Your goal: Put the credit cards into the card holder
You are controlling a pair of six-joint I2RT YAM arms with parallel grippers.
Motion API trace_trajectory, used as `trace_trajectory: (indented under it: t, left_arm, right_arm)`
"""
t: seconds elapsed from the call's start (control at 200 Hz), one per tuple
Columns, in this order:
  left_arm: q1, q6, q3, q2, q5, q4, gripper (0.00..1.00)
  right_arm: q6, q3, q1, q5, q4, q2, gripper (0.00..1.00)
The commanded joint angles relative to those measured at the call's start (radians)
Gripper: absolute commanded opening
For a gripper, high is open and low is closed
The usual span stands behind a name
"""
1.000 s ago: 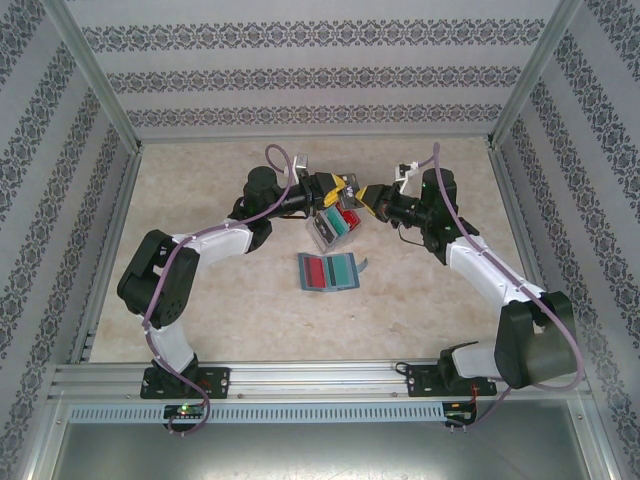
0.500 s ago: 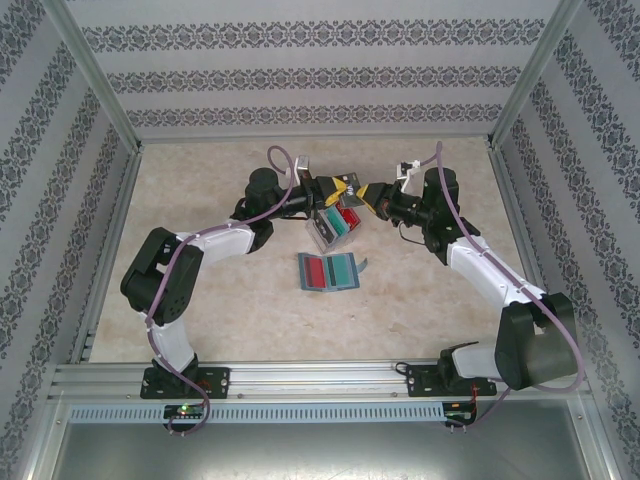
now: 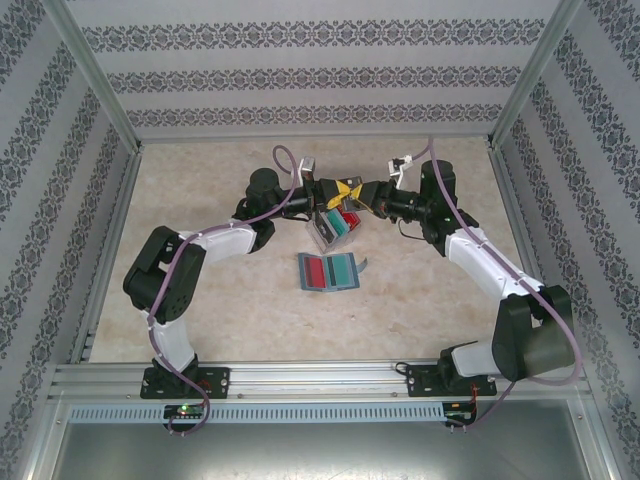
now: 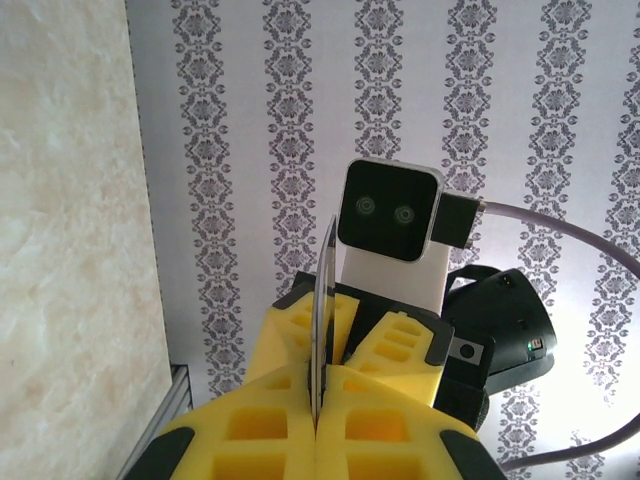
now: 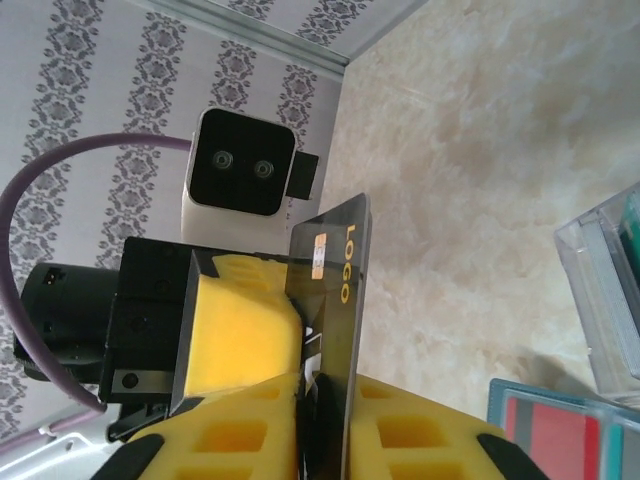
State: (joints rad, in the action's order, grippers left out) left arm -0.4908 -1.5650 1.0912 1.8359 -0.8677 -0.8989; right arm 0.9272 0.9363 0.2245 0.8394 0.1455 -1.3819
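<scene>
Your left gripper (image 3: 338, 188) and right gripper (image 3: 360, 192) both pinch the black card (image 3: 348, 188) in the air, above the clear box (image 3: 318, 236). Hold tight with the left and loosen the right slowly. Then bring the card near, to the open wallet (image 3: 302, 272).

The left claw (image 3: 338, 190) has clamped shut on the black card (image 4: 322, 300) (its jaws stood slightly apart a second ago), just beyond the clear box (image 3: 330, 230). The right arm (image 3: 480, 262) has shifted slightly, its wrist farther beyond that box.
</scene>
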Motion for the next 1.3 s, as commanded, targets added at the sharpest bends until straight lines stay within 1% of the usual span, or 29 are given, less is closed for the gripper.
trace_trajectory:
  t: [0.0,0.05,0.165,0.44,0.754,0.864,0.934,0.974,1.084,1.169,1.249,1.294]
  left_arm:
    - [-0.017,-0.023,0.045,-0.007,-0.065,-0.117,0.06]
    - [-0.017,-0.024,0.048,-0.004,-0.061,-0.119,0.12]
    - [-0.02,-0.034,0.065,0.007,-0.073,-0.143,0.17]
    - [-0.04,-0.041,0.086,0.021,-0.102,-0.158,0.18]
    - [-0.045,-0.031,0.067,0.014,-0.101,-0.153,0.18]
    - [-0.045,-0.026,0.068,0.014,-0.098,-0.144,0.17]
    - [-0.045,-0.024,0.068,0.018,-0.096,-0.143,0.16]
    - [-0.045,-0.026,0.07,0.02,-0.095,-0.143,0.15]
    - [-0.045,-0.029,0.066,0.023,-0.088,-0.149,0.15]
    - [-0.045,-0.026,0.056,0.019,-0.067,-0.149,0.13]
    - [-0.044,-0.021,0.046,0.014,-0.049,-0.149,0.14]
    - [-0.044,-0.021,0.041,0.014,-0.036,-0.153,0.17]
  right_arm:
    - [-0.032,0.012,-0.006,-0.015,-0.029,-0.02,0.14]
    - [-0.028,0.007,-0.005,-0.027,-0.031,-0.017,0.15]
    - [-0.025,0.001,0.001,-0.039,-0.028,-0.009,0.17]
    - [0.013,-0.031,0.001,-0.136,-0.022,0.009,0.18]
    - [0.044,-0.066,-0.008,-0.212,-0.022,0.031,0.19]
    - [0.042,-0.065,-0.007,-0.2,-0.018,0.038,0.19]
    - [0.042,-0.065,-0.008,-0.184,-0.016,0.037,0.17]
    - [0.038,-0.065,-0.007,-0.177,-0.016,0.037,0.19]
    - [0.034,-0.076,-0.01,-0.2,-0.034,0.049,0.18]
    - [0.033,-0.076,-0.014,-0.199,-0.045,0.06,0.2]
    - [0.024,-0.07,-0.015,-0.177,-0.064,0.061,0.19]
    - [0.021,-0.073,-0.015,-0.155,-0.066,0.063,0.16]
